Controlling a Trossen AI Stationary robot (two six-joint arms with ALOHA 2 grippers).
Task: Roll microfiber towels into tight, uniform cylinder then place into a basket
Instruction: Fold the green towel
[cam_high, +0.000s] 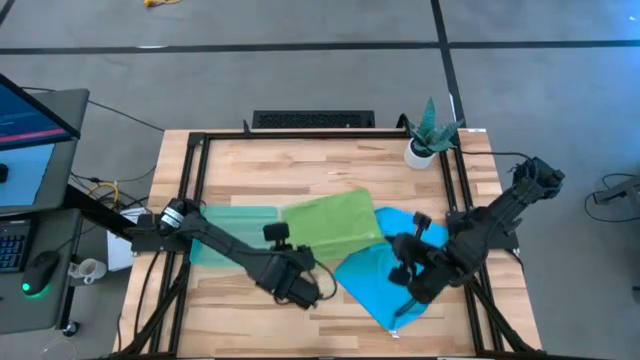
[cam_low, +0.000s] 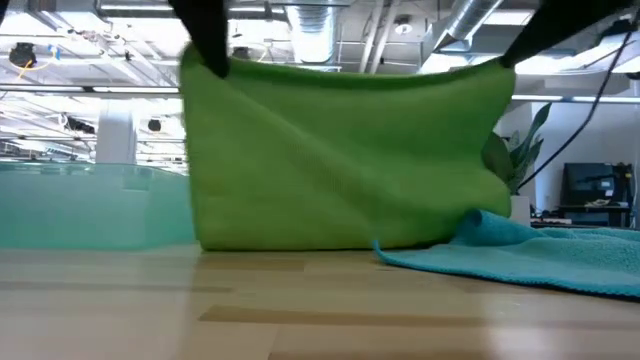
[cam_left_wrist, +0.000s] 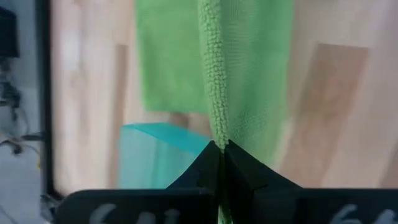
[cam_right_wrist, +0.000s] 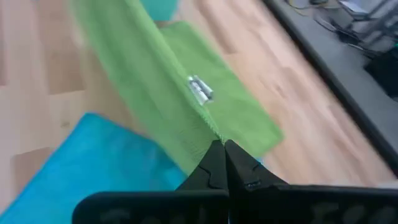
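The green towel (cam_low: 350, 155) hung lifted by its two upper corners, its lower edge resting on the tabletop (cam_low: 300, 310) and partly over the blue towel (cam_high: 385, 280), which lay flat just beside it. The left gripper (cam_left_wrist: 219, 149) had its jaws pressed together on one corner, and the right gripper (cam_right_wrist: 222, 144) pinched the other in the same way. The teal basket (cam_high: 225, 225) sat on the tabletop beside the green towel, on the left arm's side, with nothing in it. Each hold was only a thin edge, so a tug could have slipped a corner free. Dragging the cloth might also have bunched the blue towel beneath, and uneven tension would likely have skewed any roll.
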